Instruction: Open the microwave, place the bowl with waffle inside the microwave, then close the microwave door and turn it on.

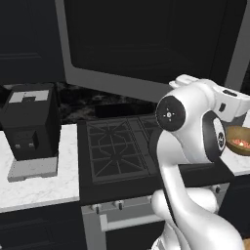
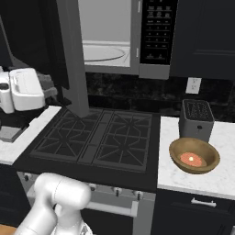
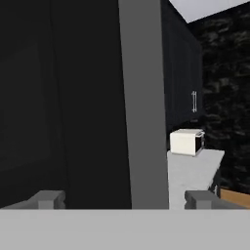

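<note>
Microwave door (image 2: 73, 59) swung open; we see the gripper (image 3: 124, 199) spread wide, holding nothing. Bowl (image 2: 194, 155) with waffle (image 2: 193, 159) sits on counter (image 2: 215, 176) beside toaster (image 2: 196, 119); our reach risks clipping the door.

The arm (image 1: 190, 195) is glossy white, built of thick rounded links that swell at each joint. Dark grey round caps cover the joints (image 1: 170, 114); the nearest cap bears a small white mark at its centre ringed by tiny dots. A second dark cap carries white lettering. The pincer (image 3: 125, 198) ends in two small blocky grey fingertips (image 3: 47, 199).
</note>
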Tool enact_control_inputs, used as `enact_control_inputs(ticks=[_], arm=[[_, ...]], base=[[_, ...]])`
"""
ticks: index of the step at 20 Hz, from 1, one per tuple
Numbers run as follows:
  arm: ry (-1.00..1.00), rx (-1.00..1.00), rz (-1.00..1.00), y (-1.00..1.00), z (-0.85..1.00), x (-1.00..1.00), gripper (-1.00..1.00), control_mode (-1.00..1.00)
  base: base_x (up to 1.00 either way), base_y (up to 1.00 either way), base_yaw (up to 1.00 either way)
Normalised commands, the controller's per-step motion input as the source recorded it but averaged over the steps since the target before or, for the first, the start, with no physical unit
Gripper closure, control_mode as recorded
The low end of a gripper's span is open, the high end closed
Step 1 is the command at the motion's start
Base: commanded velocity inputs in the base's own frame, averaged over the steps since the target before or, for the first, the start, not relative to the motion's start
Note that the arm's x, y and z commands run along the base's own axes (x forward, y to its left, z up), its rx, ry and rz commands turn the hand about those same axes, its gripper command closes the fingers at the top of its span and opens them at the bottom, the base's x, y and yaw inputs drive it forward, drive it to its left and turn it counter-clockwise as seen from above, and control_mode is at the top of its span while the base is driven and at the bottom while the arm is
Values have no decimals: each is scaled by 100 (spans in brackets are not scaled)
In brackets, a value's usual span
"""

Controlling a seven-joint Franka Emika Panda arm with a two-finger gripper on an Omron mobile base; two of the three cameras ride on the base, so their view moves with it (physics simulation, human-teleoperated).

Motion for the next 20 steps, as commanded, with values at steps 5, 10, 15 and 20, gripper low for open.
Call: enact_control_inputs(ticks=[5, 10, 15, 20], arm=[[-2, 0, 0, 15, 21, -61, -100, -100], [0, 9, 17, -44, 6, -69, -100, -100], [-9, 24, 35, -100, -4, -33, -100, -100], [-2, 30, 54, -79, -19, -45, -100, -100]], base=[[0, 0, 0], [0, 0, 0], [0, 0, 0], [0, 0, 0]])
